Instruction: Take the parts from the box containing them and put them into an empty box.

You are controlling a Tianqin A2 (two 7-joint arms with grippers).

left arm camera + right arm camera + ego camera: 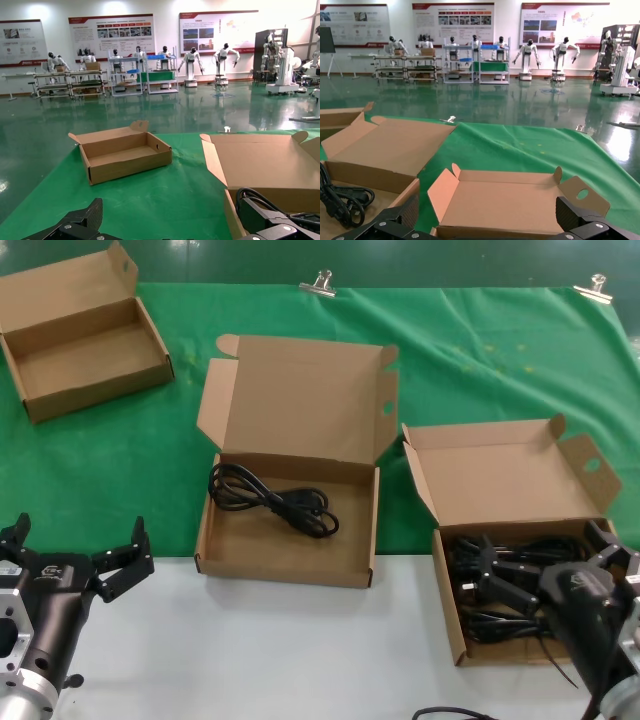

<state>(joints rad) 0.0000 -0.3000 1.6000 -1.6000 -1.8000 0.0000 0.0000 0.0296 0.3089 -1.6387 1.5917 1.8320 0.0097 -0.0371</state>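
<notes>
Hovering with fingers spread wide over the cords (510, 585) in the right-hand box (447, 590), the right gripper (548, 565) should straddle one bundle. Left gripper (75, 555) waits open.

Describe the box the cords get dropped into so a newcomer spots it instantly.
On the green cloth, three open cardboard boxes sit in a row. The destination box is the middle one, holding a single black cord, unlike the cord-packed box under the right gripper.
</notes>
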